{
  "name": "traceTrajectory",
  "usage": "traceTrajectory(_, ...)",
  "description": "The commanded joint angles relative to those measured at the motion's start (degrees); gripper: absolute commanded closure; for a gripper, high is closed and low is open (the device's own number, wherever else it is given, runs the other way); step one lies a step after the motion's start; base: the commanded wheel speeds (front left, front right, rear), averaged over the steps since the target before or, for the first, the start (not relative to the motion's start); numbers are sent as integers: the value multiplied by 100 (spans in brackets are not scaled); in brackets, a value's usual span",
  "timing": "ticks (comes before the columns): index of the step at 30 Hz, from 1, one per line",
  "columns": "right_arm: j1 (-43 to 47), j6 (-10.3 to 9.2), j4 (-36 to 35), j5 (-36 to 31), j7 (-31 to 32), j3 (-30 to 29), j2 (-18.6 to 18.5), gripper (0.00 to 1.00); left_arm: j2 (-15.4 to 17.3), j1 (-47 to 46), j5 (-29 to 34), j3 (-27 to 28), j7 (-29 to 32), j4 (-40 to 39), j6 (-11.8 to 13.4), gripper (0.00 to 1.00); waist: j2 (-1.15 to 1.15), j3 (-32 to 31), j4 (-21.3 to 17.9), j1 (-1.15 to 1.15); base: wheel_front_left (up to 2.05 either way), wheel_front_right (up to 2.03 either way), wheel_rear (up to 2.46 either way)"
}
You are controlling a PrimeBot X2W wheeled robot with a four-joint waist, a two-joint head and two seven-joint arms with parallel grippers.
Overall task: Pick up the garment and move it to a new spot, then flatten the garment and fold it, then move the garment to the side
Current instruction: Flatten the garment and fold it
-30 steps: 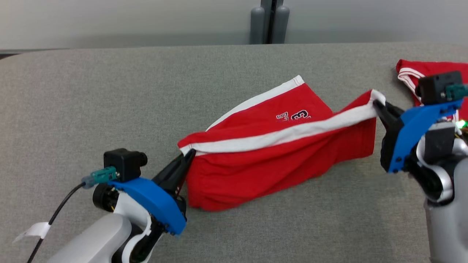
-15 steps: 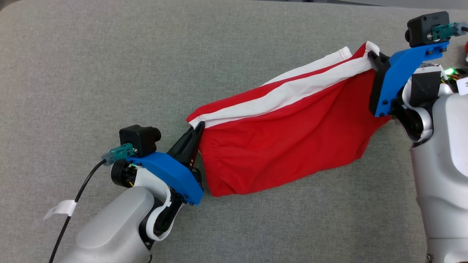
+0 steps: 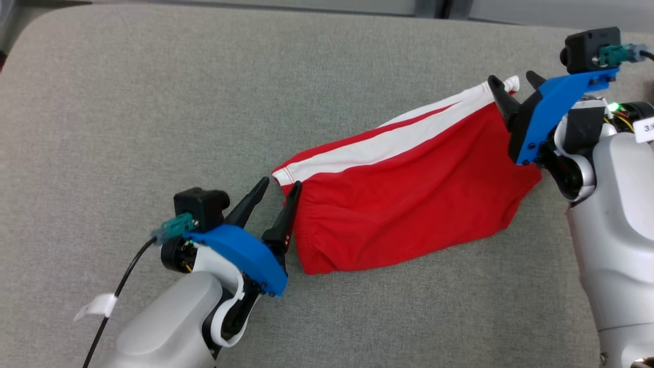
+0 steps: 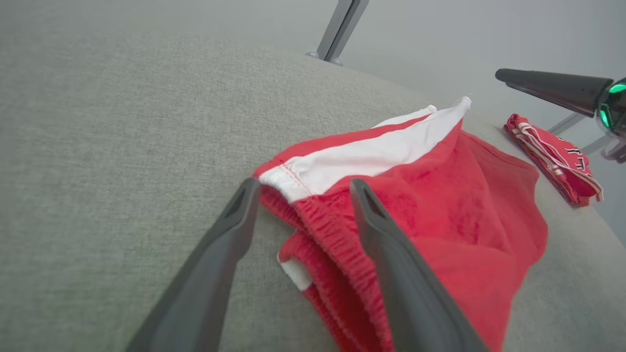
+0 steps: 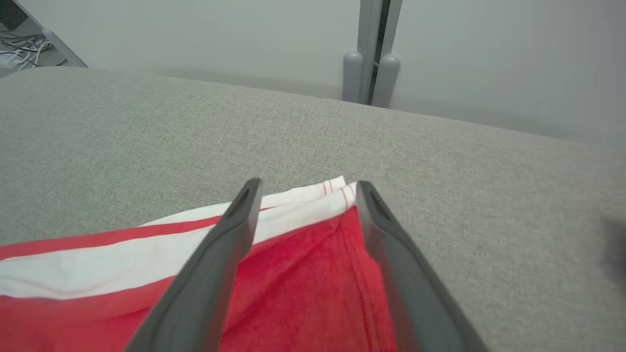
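Two claws: your left claw (image 3: 275, 187) and your right claw (image 3: 512, 82) both stand open, each with its fingers spread on either side of a corner of the shorts, and they hold nothing.
Shorts: the red shorts (image 3: 409, 204) lie on the gray table (image 3: 153, 102), stretched in a slanted line from near the middle toward the right edge.
White stripe: the white stripe (image 3: 378, 148) runs along the far side of the shorts, from one claw to the other.
Left corner: in the left wrist view the waistband (image 4: 337, 244) is bunched and rolled between your fingers (image 4: 391, 274), so I think it is not flat yet.
Step now: I think you are at the folding step, with the near side just folded over to the far side.
How to do it well: lift both claws straight up first, so the cloth does not catch. Then smooth the bumpy waistband end outward.
Other cloth: a second red bundle (image 4: 552, 159) lies near the right edge. Keep your right claw away from it.
Watch out: soft cloth slides and wrinkles, so push slowly.
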Motion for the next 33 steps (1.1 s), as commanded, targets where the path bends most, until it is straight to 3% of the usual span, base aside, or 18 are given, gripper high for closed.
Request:
traceTrajectory(1, 69, 2, 18, 56, -80, 1, -106, 0, 50, 131, 48, -4, -121, -34, 2, 0, -1, -108, -31, 0, 0, 0, 0)
traceTrajectory(7, 608, 3, -66, 214, -321, -198, -401, 0, 102, 511, 339, 417, -563, -257, -42, 0, -1, -427, 107, 0, 0, 0, 0)
traceTrajectory(12, 1228, 3, -216, 162, -918, -593, -573, 0, -188, 905, 1360, 1417, -589, -510, 43, 0, -1, -527, 315, 0, 0, 0, 0)
traceTrajectory(16, 1500, 3, -96, -77, -1576, -1002, -429, 0, -528, 1362, 2298, 2329, -592, -698, -187, 0, -1, -528, 407, 0, 0, 0, 0)
traceTrajectory(22, 1488, 3, 323, -310, -2093, -1242, -311, 0, -906, 1769, 3205, 3010, -593, -541, -534, 0, -1, -428, 522, 0, 0, 0, 0)
traceTrajectory(33, 1136, 3, 1283, -688, -2171, -1524, -238, 0, -1254, 1947, 3858, 3593, -593, -326, -859, 0, -1, -264, 786, 0, 0, 0, 0)
